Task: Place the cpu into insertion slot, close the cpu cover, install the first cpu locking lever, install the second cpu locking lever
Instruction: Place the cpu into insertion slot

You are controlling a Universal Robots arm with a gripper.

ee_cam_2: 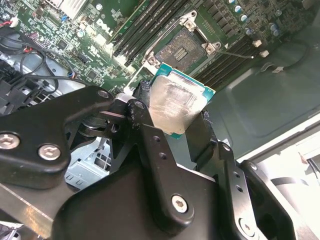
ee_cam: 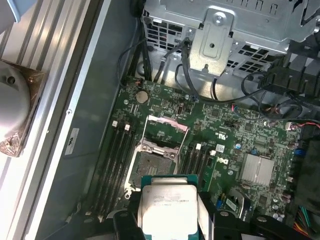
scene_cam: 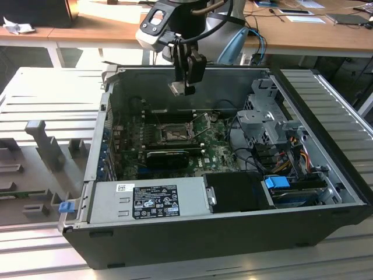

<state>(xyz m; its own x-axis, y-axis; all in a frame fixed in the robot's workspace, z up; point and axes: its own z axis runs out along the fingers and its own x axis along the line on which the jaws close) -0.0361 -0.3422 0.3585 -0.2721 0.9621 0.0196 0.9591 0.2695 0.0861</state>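
My gripper (scene_cam: 189,86) hangs above the open computer case, shut on the cpu (scene_cam: 176,87), a small square chip with a silver-grey top. In both wrist views the cpu (ee_cam_2: 177,102) (ee_cam: 167,212) sits clamped between the black fingers (ee_cam_2: 142,90) by two opposite edges. It is held in the air above the motherboard. The insertion slot (scene_cam: 172,134) (ee_cam_2: 181,47) (ee_cam: 150,161) lies below it, bare and uncovered. The cpu cover (ee_cam: 167,123) stands swung up at the slot's edge nearest the drive cage. A thin metal lever (ee_cam_2: 236,54) juts out from one corner of the slot.
Memory slots (ee_cam: 112,160) flank the socket on both sides. A black card (scene_cam: 169,156) lies across the board just in front of it. The labelled power supply (scene_cam: 154,198) fills the case's near side. A metal drive cage (scene_cam: 265,111) with cables is at the exterior view's right.
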